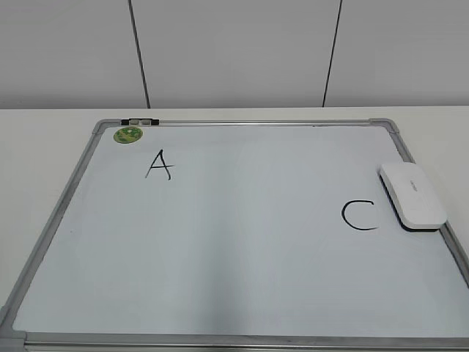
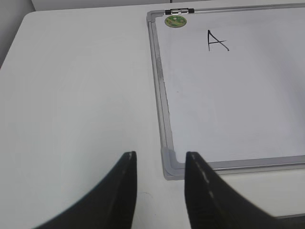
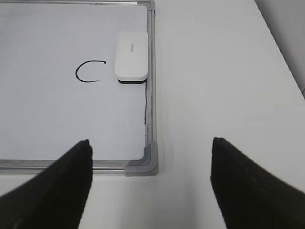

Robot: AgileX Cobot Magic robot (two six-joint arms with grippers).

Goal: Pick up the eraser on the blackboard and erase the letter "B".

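The white eraser (image 1: 413, 195) lies flat on the blackboard (image 1: 242, 242) against its right frame, just right of the black "C" (image 1: 360, 215). It also shows in the right wrist view (image 3: 131, 56) beside the "C" (image 3: 89, 71). No letter "B" shows on the board in any view; the middle of the board is blank. My right gripper (image 3: 151, 141) is open and empty, hovering over the board's near right corner (image 3: 143, 167). My left gripper (image 2: 160, 154) is open and empty over the near left corner (image 2: 171, 164). Neither gripper shows in the exterior view.
A black "A" (image 1: 159, 165) stands at the board's upper left, below a round green magnet (image 1: 128, 135). Both also show in the left wrist view, the "A" (image 2: 217, 40) and the magnet (image 2: 175, 21). The board lies on a white table (image 2: 76, 95).
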